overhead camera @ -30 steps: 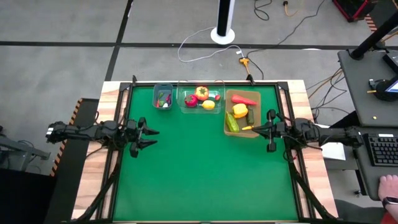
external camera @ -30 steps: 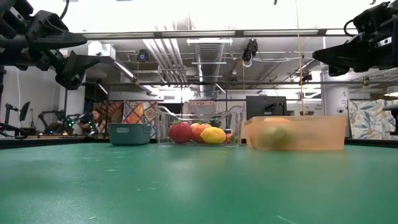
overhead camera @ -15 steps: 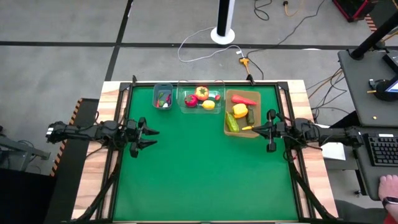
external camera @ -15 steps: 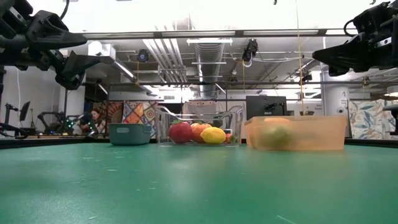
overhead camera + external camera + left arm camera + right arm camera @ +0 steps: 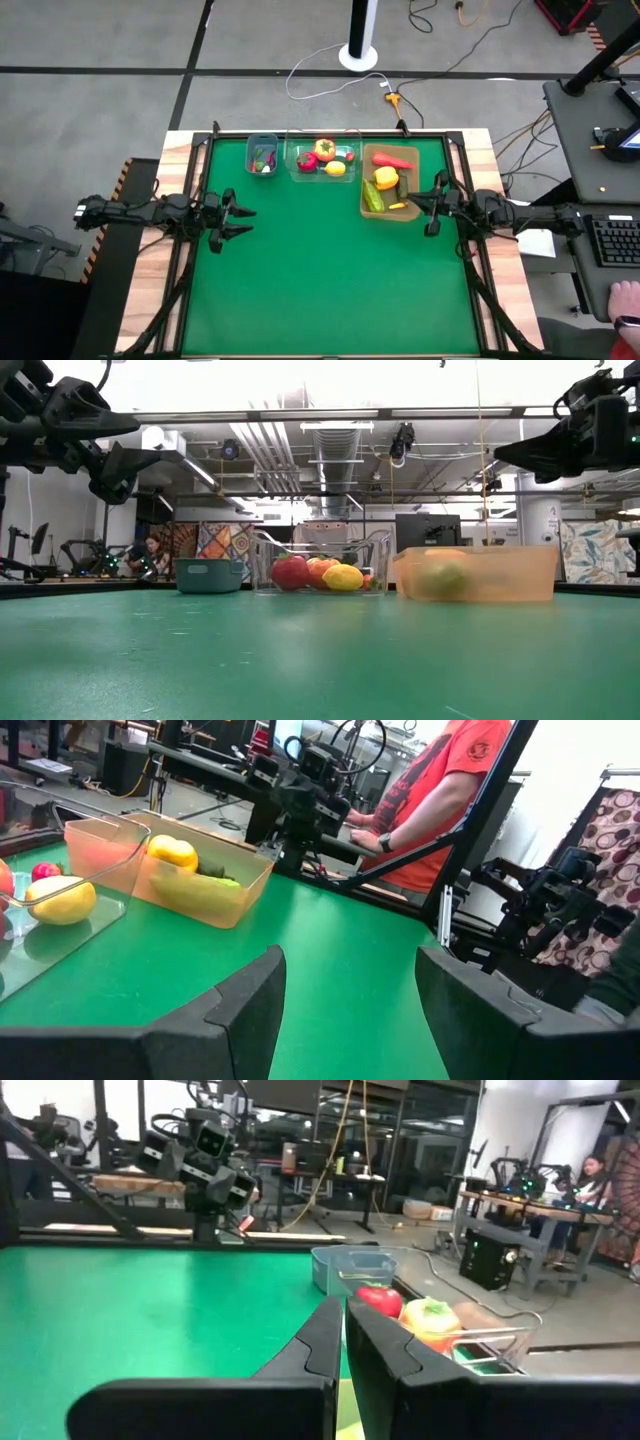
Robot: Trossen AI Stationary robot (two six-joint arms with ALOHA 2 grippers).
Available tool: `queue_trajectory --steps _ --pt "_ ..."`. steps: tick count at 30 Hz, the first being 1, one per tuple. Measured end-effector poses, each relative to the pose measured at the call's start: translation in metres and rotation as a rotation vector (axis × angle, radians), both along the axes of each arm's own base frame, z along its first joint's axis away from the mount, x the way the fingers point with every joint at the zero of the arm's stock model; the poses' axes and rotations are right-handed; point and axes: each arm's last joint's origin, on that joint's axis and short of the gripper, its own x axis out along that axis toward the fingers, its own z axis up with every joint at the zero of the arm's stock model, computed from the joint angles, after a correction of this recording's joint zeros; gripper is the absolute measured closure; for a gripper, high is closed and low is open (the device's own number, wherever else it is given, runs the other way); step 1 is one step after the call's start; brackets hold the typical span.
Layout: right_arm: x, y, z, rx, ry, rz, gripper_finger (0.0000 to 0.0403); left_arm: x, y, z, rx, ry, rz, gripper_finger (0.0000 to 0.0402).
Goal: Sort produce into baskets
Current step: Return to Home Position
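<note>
All the produce lies in the baskets along the table's far edge. The blue-grey bin (image 5: 262, 155) holds small green and red bits. The clear tub (image 5: 322, 160) holds a red round piece (image 5: 378, 1299), an orange-yellow pepper and a lemon (image 5: 62, 898). The tan tray (image 5: 390, 212) holds a red chilli (image 5: 392, 160), a yellow pepper and green cucumbers (image 5: 373, 197). My left gripper (image 5: 248, 221) hovers open and empty at the table's left side. My right gripper (image 5: 413, 203) hovers shut and empty by the tray's right near corner.
The green mat (image 5: 320, 280) stretches bare from the baskets to the near edge. A person in a red shirt (image 5: 450, 780) stands beyond the table's right side, and a hand (image 5: 625, 298) rests by a keyboard there.
My right gripper has shifted a little toward the table's far edge and turned slightly about its axis, staying above the table beside the tan tray. The produce and baskets have not moved.
</note>
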Motion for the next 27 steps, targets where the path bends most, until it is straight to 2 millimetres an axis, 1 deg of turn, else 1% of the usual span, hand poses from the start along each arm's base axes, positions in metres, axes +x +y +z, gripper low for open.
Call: queue_trajectory --steps 27 --pt "0.0007 -0.0001 -0.0009 0.001 0.012 -0.003 0.0390 0.0000 0.0000 -0.0003 0.000 0.001 0.000 0.0196"
